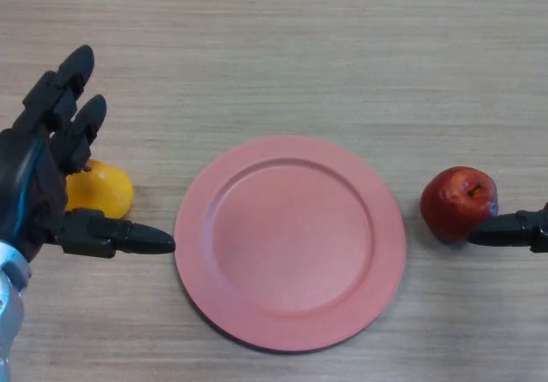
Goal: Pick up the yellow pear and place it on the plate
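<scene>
- Head view: left hand (pixel 38 185) sat at the tabletop's left edge, fingers spread and fairly straight, thumb stuck out toward the plate (pixel 290 241). Released, gripping nothing.
- Yellow pear (pixel 101 190) lay on the tabletop near the left edge, just beside the plate's left rim, partly hidden behind the palm. In the view it showed between fingers and thumb; whether they touched it couldn't be told.
- Right hand (pixel 514 226) showed only as a dark fingertip at the right edge, overlapping a red apple (pixel 460 203) in the view w/ no visible gap; whether it touched couldn't be told, nor could open or curled.
- Plate sat mid-tabletop, nothing on it.
- Step in hand, prob.: getting set to pick up the pear. Done well, the hand would lower so the fruit's widest part sat deep btw thumb and fingers, then curl evenly from both sides.
- Pear looked smooth and rounded, so a shallow pinch could squirt it out toward the edge; a full wrap seemed safer.
- Lift should clear the plate rim before crossing; the hop is short, so a low, slow carry to the plate's centre would do.
</scene>
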You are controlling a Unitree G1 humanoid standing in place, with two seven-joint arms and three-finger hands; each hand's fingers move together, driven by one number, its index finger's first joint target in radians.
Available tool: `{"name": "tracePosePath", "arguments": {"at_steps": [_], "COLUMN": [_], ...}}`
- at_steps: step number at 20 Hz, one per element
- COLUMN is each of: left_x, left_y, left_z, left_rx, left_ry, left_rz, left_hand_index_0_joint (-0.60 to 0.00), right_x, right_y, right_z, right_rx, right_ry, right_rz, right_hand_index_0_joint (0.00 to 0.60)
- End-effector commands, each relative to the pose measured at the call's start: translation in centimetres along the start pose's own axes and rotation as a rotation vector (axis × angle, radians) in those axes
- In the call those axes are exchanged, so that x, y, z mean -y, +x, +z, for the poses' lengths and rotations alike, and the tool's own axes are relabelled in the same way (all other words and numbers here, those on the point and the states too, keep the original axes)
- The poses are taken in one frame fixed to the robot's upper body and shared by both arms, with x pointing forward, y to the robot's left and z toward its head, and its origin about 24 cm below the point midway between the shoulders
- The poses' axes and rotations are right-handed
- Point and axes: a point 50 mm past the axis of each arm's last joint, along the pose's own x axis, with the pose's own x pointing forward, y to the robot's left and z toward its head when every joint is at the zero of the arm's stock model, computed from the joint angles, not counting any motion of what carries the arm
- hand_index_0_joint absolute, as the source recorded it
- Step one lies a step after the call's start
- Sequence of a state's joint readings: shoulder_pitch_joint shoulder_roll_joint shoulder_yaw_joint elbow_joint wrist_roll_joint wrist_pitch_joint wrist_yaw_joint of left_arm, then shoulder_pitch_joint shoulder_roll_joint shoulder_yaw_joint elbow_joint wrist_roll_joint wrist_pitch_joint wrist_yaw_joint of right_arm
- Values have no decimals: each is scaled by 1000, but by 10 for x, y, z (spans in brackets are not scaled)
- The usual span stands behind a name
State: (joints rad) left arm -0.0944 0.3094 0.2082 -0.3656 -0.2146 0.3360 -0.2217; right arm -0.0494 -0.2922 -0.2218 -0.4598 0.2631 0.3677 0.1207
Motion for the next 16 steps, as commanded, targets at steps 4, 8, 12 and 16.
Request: {"name": "tracePosePath", "arguments": {"at_steps": [4,8,12,16], "left_x": [-15,-14,-25,-51], "left_y": [-4,-6,-9,-13], "left_z": [42,41,42,45], "left_rx": [237,224,252,309], "left_ry": [120,118,167,233], "left_rz": [53,41,83,195], "left_hand_index_0_joint": [0,0,0,0], "right_x": [11,12,13,11], "right_y": [-2,-2,-2,-2], "right_z": [34,33,32,30], "right_rx": [165,155,160,146], "right_ry": [-32,-34,-44,-36], "right_rz": [-42,-42,-47,-46], "right_hand_index_0_joint": [0,0,0,0]}}
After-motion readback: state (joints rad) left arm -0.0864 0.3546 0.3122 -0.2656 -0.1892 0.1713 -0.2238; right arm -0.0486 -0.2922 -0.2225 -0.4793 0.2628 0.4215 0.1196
